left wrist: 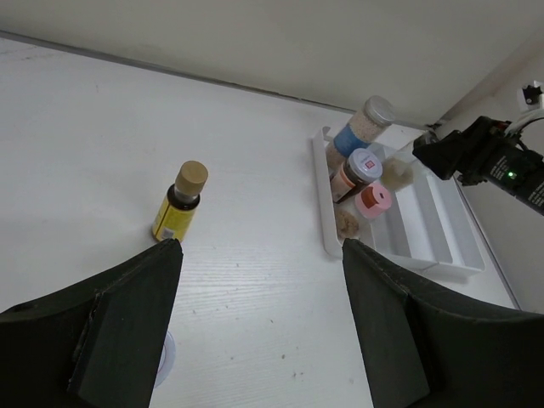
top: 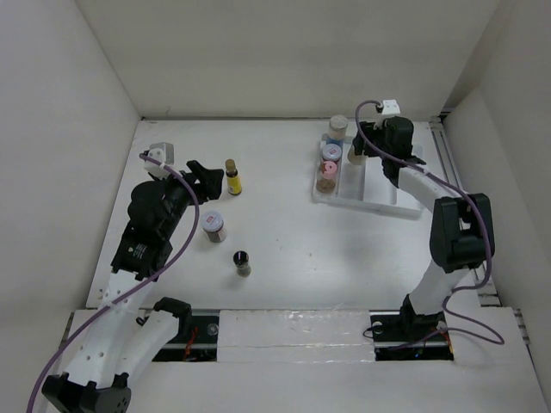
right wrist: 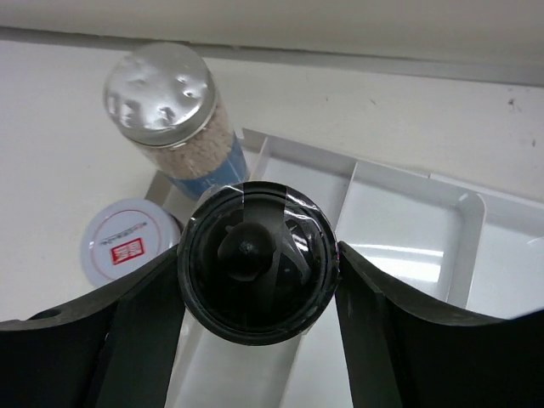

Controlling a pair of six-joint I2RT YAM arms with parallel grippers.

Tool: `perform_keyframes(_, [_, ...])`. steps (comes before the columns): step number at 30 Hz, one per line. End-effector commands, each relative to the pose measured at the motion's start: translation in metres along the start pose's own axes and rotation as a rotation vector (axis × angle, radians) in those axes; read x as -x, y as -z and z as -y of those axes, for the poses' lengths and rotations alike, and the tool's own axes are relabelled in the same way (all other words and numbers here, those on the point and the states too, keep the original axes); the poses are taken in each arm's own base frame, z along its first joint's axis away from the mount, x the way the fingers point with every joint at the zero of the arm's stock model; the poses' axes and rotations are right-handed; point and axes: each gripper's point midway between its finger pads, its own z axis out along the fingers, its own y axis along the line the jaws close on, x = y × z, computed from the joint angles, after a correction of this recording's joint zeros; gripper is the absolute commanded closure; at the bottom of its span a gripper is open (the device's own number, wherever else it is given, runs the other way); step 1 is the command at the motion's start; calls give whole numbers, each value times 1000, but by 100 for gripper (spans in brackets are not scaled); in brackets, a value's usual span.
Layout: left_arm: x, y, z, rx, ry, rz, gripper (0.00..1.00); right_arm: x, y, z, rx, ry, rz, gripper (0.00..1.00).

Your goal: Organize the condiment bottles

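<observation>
My right gripper is shut on a black-capped, cream-filled bottle over the white divided tray, in the slot next to the filled one; it also shows from above. The tray's left slot holds a silver-lidded, blue-banded jar, a white-lidded jar and a pink-capped, brown-filled jar. My left gripper is open and empty, held high and well away from the slim yellow bottle, which stands upright on the table.
A pale-lidded jar and a small black-capped bottle stand on the table in front of the left arm. White walls close in the table on three sides. The tray's right slots hold nothing.
</observation>
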Motion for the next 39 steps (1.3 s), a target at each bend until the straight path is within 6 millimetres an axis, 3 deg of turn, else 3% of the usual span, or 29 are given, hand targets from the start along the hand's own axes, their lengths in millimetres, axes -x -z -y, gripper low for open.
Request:
perform_keyframes(1, [11,-2,9,-33,-2,35,28,56,-12,-1,26,-18,163,49])
perform_keyframes(10, [8,-4,7,-28,-11,26,28,46,-57,4,40,-31,139,51])
perform_keyframes(13, [8,-4,7,-28,-11,26,28,49,-63,13,-10,-34,149,48])
perform_keyframes(15, [9,-4,6,-20,-11,30,28,32,-71,12,-25,-27,103,46])
perform_keyframes(16, [9,-4,5,-20,-11,30,28,39,-70,16,-48,-16,118,44])
perform_keyframes(17, [9,-4,5,-20,-11,30,28,33,-74,12,-49,-15,107,38])
perform_keyframes(21, [9,-4,5,-20,-11,30,25,35,-71,14,-60,-16,106,20])
perform_keyframes(24, [9,-4,5,-20,-11,30,22,45,-60,15,-71,-16,125,13])
perform_keyframes(26, [9,-4,5,-20,-11,30,21,67,-38,7,-59,-13,161,11])
perform_keyframes(27, [9,-4,5,-20,-11,30,21,59,-38,7,-60,-13,146,11])
perform_keyframes(28, [9,-4,5,-20,-11,30,21,77,-23,5,-58,-12,184,11])
perform_keyframes(30, [9,-4,5,-20,-11,30,21,86,-6,-22,10,-1,202,15])
perform_keyframes(32, [13,-2,5,-11,0,46,22,90,14,-54,104,14,220,28])
perform_keyframes(33, [20,1,-1,32,10,75,24,86,21,-95,206,31,213,40])
perform_keyframes(34, [23,4,-9,78,30,94,24,81,27,-117,265,30,203,63])
perform_keyframes(36, [27,11,-28,195,97,124,25,67,38,-168,396,33,172,74])
perform_keyframes(37, [35,14,-42,281,119,168,25,48,51,-217,515,46,136,78])
perform_keyframes(39, [44,25,-47,316,150,219,25,29,65,-266,643,71,98,81])
